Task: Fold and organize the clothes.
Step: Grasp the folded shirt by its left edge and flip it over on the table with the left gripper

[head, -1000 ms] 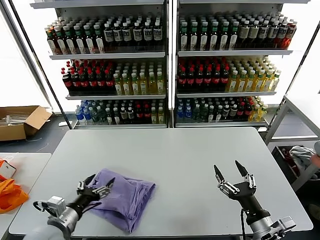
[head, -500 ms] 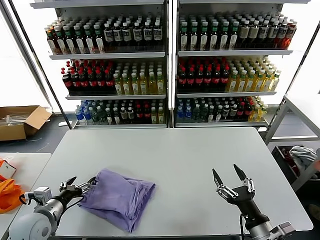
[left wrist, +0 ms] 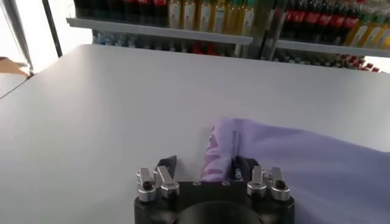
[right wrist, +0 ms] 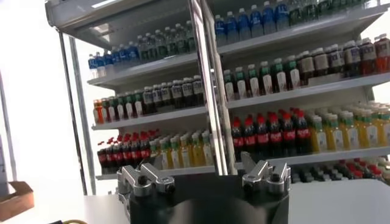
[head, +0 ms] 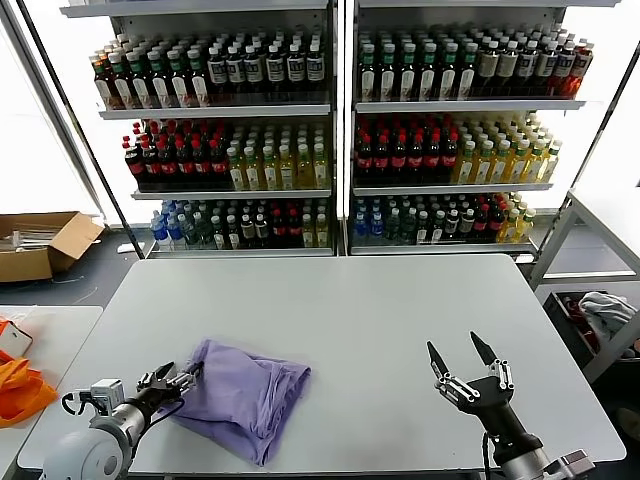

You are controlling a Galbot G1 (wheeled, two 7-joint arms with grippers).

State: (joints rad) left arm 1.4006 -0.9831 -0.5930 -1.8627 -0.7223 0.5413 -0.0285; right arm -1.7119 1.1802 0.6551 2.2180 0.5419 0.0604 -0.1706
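Note:
The lavender T-shirt (head: 245, 393) lies folded in a loose bundle on the grey table (head: 380, 310), near the front left. My left gripper (head: 175, 377) is low at the shirt's left edge, open. In the left wrist view the shirt (left wrist: 298, 158) spreads ahead, and a rolled fold of it lies between the two fingers of my left gripper (left wrist: 204, 163). My right gripper (head: 462, 352) is open and empty, raised with fingers pointing up above the table's front right, well apart from the shirt.
Shelves of drink bottles (head: 340, 130) stand behind the table and fill the right wrist view (right wrist: 274, 73). Orange fabric (head: 20, 390) lies on a side table at the left. A cardboard box (head: 40, 245) sits on the floor. A whitish cloth heap (head: 603, 308) is at the right.
My left gripper moved down, drew back to the left, then came back to the shirt's left edge. My right gripper sank slightly. The shirt has not shifted.

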